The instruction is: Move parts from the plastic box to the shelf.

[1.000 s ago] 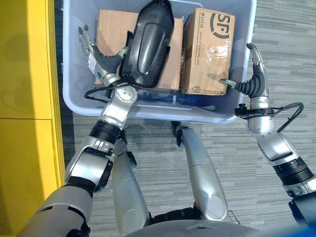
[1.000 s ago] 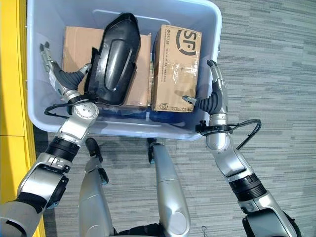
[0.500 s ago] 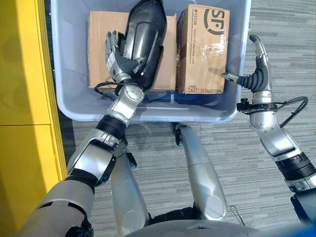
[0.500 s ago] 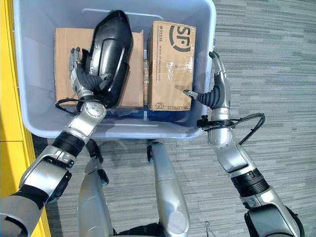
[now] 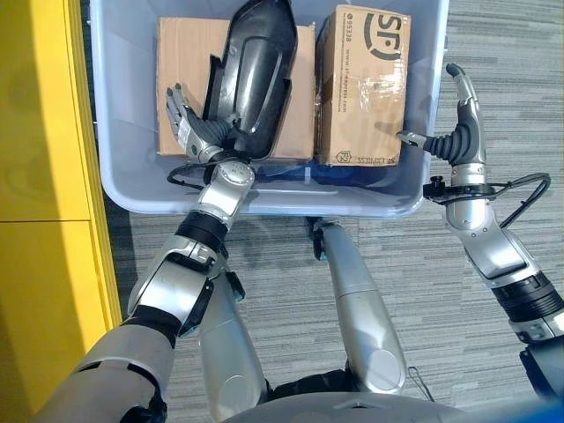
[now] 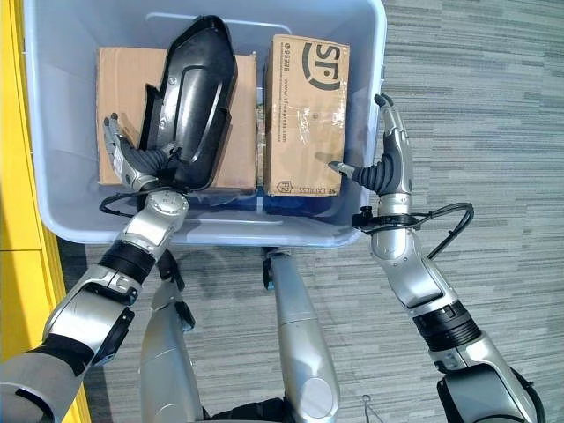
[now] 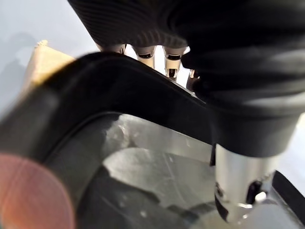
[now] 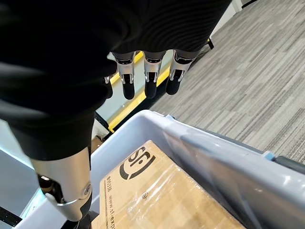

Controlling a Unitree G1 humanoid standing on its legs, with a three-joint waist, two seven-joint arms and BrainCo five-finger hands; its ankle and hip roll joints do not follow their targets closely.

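A pale blue plastic box point(image 5: 264, 196) stands on the floor in front of me. In it a black moulded part point(image 5: 256, 79) lies tilted over a flat cardboard box point(image 5: 181, 62), and a taller cardboard box point(image 5: 366, 84) stands to their right. My left hand point(image 5: 189, 132) is inside the box at the black part's lower left edge, open, with straight fingers point(image 7: 145, 52) behind that edge point(image 7: 119, 86) and the thumb on its other side. My right hand point(image 5: 456, 132) is open just outside the box's right wall point(image 8: 228, 152), thumb reaching over the rim toward the taller cardboard box point(image 8: 157, 191).
A yellow panel point(image 5: 44, 132) runs along the left, close to the box. Grey striped carpet point(image 5: 502, 53) lies to the right of the box and in front of it.
My left hand has slid off the black part's face, down and left to its lower edge. The right hand has stayed at the box's right wall.
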